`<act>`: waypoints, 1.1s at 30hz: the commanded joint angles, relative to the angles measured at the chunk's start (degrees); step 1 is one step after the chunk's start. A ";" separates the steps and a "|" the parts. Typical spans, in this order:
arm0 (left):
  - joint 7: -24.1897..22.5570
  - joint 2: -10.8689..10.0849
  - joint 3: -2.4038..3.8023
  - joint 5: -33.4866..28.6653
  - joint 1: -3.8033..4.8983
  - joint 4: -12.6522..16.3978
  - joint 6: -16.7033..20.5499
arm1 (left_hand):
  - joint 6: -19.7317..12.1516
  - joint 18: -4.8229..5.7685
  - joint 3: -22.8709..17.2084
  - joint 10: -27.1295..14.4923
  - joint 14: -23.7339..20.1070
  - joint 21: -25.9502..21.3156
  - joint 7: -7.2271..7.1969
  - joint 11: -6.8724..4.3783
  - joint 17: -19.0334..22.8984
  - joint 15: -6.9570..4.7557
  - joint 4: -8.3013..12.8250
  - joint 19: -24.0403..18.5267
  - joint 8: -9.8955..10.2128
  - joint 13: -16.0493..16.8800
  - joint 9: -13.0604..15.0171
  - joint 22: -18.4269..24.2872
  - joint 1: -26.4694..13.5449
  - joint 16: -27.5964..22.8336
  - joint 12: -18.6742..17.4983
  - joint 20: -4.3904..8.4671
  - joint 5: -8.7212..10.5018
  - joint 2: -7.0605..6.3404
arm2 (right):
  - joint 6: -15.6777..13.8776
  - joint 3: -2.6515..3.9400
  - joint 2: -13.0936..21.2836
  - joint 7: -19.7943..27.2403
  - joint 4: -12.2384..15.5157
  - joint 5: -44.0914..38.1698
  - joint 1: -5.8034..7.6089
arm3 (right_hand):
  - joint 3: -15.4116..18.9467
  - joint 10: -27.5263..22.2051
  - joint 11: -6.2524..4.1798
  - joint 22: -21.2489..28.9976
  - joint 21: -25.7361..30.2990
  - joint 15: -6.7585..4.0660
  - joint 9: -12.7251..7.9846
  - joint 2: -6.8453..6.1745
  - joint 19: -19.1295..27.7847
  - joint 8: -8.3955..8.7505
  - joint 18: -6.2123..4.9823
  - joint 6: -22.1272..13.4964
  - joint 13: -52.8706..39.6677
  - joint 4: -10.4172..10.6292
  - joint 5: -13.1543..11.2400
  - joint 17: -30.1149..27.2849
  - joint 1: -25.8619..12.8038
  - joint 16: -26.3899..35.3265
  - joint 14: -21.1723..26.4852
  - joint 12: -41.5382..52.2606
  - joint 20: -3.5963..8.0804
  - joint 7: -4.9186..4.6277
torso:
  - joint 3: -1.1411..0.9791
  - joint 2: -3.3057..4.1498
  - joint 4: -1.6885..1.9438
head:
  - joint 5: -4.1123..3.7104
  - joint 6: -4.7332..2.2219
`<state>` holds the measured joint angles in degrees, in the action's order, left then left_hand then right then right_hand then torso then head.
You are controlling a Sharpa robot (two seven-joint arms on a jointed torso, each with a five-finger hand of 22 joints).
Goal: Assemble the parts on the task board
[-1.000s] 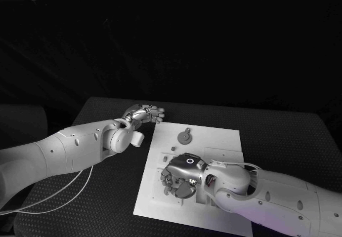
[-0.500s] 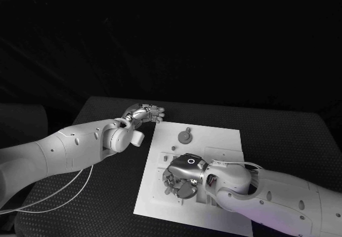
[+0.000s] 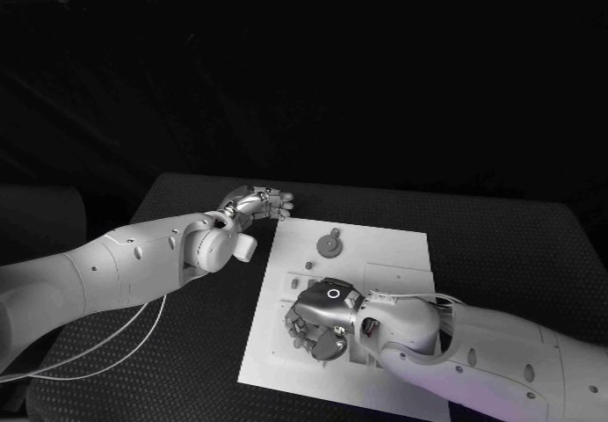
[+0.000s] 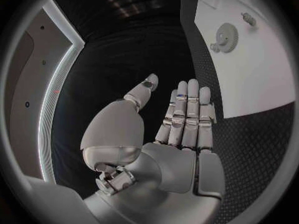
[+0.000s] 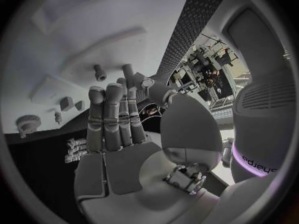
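Head view: the flat white rectangular task board (image 3: 380,255) lies mid-desk on the black textured desk (image 3: 507,237); a small round toothed gear part (image 3: 330,243) sits near its far end.
Right hand: the silver right hand (image 3: 320,318) hovers low over the board's near-left area, above a cluster of small parts (image 3: 297,283).
Right hand state: in the right wrist view the fingers (image 5: 109,117) are curled, thumb tip to a fingertip, a small peg held between them.
Left hand: the silver left hand (image 3: 258,203) rests off the board, just beside its far-left corner.
Left hand state: fingers (image 4: 187,112) extended, empty.
Risk: the right hand hides the parts below it, so a blind move may nudge a small piece or shift the unbraced board.
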<state>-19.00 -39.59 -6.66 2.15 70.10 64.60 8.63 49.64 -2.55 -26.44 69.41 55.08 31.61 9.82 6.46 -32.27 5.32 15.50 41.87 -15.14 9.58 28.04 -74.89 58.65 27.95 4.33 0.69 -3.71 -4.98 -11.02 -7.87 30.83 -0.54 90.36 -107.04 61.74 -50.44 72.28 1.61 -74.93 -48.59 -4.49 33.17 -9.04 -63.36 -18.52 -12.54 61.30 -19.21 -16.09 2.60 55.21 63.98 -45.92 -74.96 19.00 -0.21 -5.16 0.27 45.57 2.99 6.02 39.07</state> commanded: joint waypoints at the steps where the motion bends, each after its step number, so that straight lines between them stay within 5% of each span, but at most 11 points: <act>1: -0.28 0.05 0.04 -0.26 0.03 0.12 -0.69 | -0.23 -1.02 -0.03 -0.10 -0.17 -0.28 0.23 0.27 -0.08 0.04 -0.43 -0.10 -0.33 -0.07 -0.08 -0.09 -0.50 -0.37 -0.29 -0.31 -0.11 -0.07 | 1.94 -0.35 -0.22 -0.28 -0.03 -1.77 -0.28 | -1.14 0.54 -0.17 -0.89 -0.29 -0.25 -0.03 -0.88 0.56 0.04 -2.46 0.55 -0.06 -0.05 1.01 0.01 -0.68 -0.36 0.37 0.25 -0.16 -0.21 | 0.07 0.06 0.02 | -0.02 0.08; 9: -0.01 0.05 0.04 -0.26 0.03 0.12 -0.93 | -0.24 -1.02 -0.04 -0.10 -0.17 -0.30 0.23 0.27 -0.11 0.04 -0.43 -0.10 -0.34 -0.08 -0.08 -0.10 -0.49 -0.40 -0.29 -0.31 -0.11 -0.09 | 1.04 -0.45 -0.49 -0.30 -0.43 0.47 -0.28 | 0.55 -0.71 0.31 -0.80 -0.49 0.21 -0.38 -2.75 1.08 0.99 -2.46 -0.39 0.14 -0.23 6.23 -0.35 -4.14 -0.05 0.85 -0.28 -0.43 -0.66 | 0.10 0.06 -0.01 | -0.09 0.03; 12: 0.16 0.01 0.04 -0.26 0.03 0.16 -1.14 | -0.26 -1.03 -0.06 -0.11 -0.17 -0.31 0.24 0.27 -0.13 0.04 -0.42 -0.10 -0.33 -0.08 -0.09 -0.11 -0.46 -0.42 -0.29 -0.31 -0.11 -0.09 | 0.88 -0.45 -0.23 -0.23 -0.53 0.69 -0.27 | 4.34 -3.56 1.31 -0.68 -0.41 1.12 -1.02 -4.38 1.38 2.71 -2.46 -3.55 0.89 -0.33 7.36 -0.83 -6.75 0.24 0.99 -1.78 -0.56 -1.99 | 0.08 0.06 0.01 | -0.17 -0.08; 16: 0.28 -0.08 0.04 -0.25 0.04 0.02 -1.08 | -0.30 -1.03 -0.06 -0.13 -0.17 -0.32 0.25 0.28 -0.16 0.04 -0.39 -0.10 -0.32 -0.09 -0.11 -0.13 -0.43 -0.45 -0.30 -0.31 -0.10 -0.13 | 0.66 -0.45 -0.10 0.19 -0.60 2.13 -0.26 | 8.76 -5.03 1.86 -0.63 -0.31 1.61 -1.25 -4.90 1.87 3.52 -2.46 -5.41 1.44 -0.53 8.72 -1.03 -7.61 0.19 1.26 -2.48 -0.55 -2.77 | 0.03 0.05 0.03 | -0.26 -0.04; 22: 0.43 -0.12 0.03 -0.25 0.04 -0.11 -1.11 | -0.40 -1.00 -0.01 -0.14 -0.16 -0.37 0.31 0.30 -0.26 0.06 -0.59 -0.08 -0.30 -0.11 -0.15 -0.17 -0.68 -0.53 -0.30 -0.34 -0.05 -0.12 | -1.36 -0.45 0.09 0.20 -0.58 2.43 -0.25 | 15.06 -7.95 2.95 -0.44 0.02 2.61 -2.33 -4.95 2.55 5.15 -2.46 -8.77 3.28 -0.45 8.15 -1.05 -10.31 -0.09 1.92 -4.39 -0.71 -4.16 | -0.01 0.04 -0.03 | -0.43 -0.09; 33: 0.55 -0.14 0.03 -0.25 0.04 -0.15 -1.17 | -0.46 -1.01 -0.01 -0.15 -0.15 -0.40 0.33 0.30 -0.31 0.07 -0.65 -0.09 -0.28 -0.12 -0.18 -0.20 -0.73 -0.58 -0.30 -0.34 -0.06 -0.15 | -8.10 -0.41 2.25 1.44 0.61 6.13 0.39 | 16.41 -8.73 3.36 -0.11 0.39 3.01 -3.07 -5.35 2.67 5.44 -2.46 -9.61 4.88 -0.13 5.60 -1.14 -10.44 -0.38 2.27 -5.20 -0.82 -4.52 | 0.00 0.05 -0.02 | -0.66 -0.39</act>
<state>-18.26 -39.77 -6.67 2.14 70.10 64.42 8.35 49.43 -2.50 -26.44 69.41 55.08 31.61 10.02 6.46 -32.51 5.32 15.18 41.87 -15.14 9.53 27.93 -74.92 58.42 27.73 4.33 0.69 -3.71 -5.22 -15.14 -8.31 32.89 -0.49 90.73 -103.51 61.96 -34.29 63.87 5.11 -74.94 -48.42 -1.83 30.11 -14.31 -60.95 -13.29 -12.89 53.05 -14.35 -16.18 8.43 54.07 53.86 -46.17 -72.78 14.08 -0.91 -8.79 0.27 45.62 2.98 5.45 38.74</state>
